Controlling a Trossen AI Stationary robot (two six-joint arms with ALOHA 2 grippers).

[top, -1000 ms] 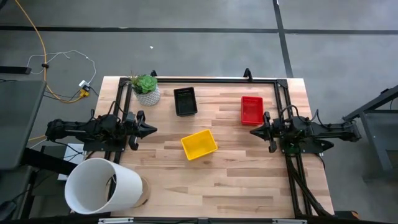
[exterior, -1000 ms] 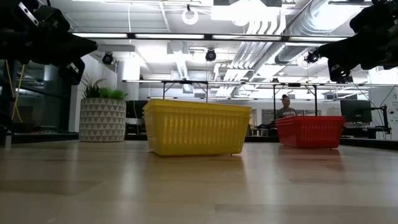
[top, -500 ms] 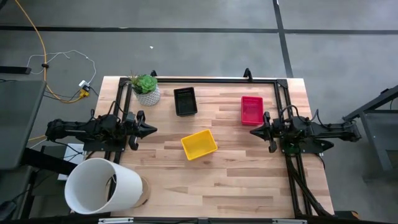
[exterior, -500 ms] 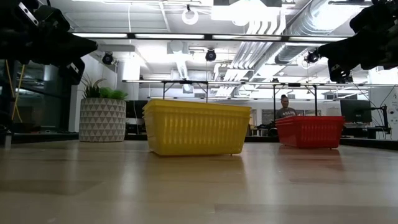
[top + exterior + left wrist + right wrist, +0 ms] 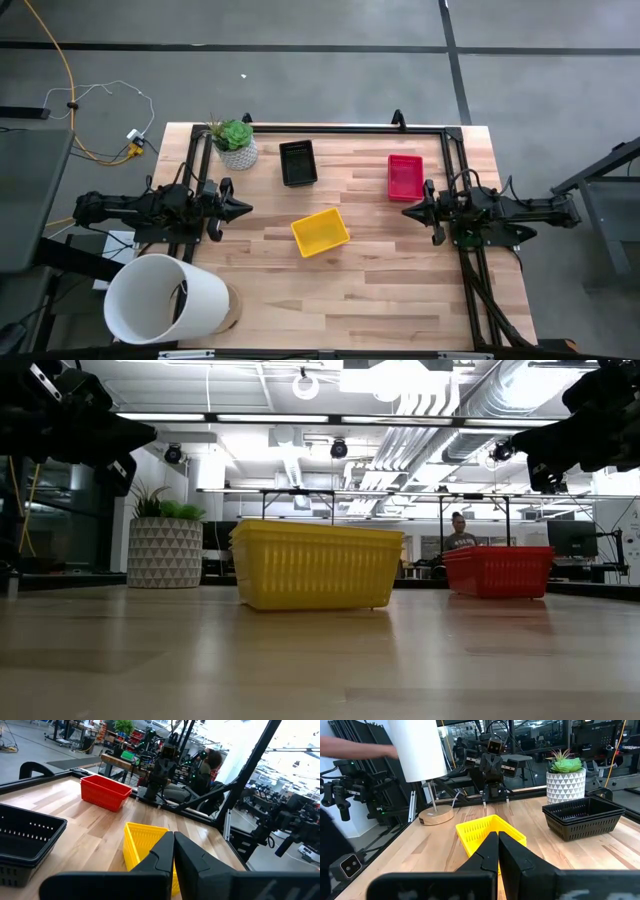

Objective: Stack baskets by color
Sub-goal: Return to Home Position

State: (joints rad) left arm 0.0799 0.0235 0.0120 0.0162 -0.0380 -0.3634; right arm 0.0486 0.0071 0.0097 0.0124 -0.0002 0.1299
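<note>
Nothing has moved in the last second. Left claw, fingers pressed together, hovers well left of the yellow basket. Right claw, likewise pinched together, hovers well right of it. Black basket and red basket sit beyond it near the table's far edge, with bare wood on its near side.

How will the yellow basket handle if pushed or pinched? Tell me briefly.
Probably light: the yellow basket has thin perforated plastic walls. It should slide rather than tip, sitting low and wide on the smooth wooden table. The mesh walls may flex under a pinch.
</note>
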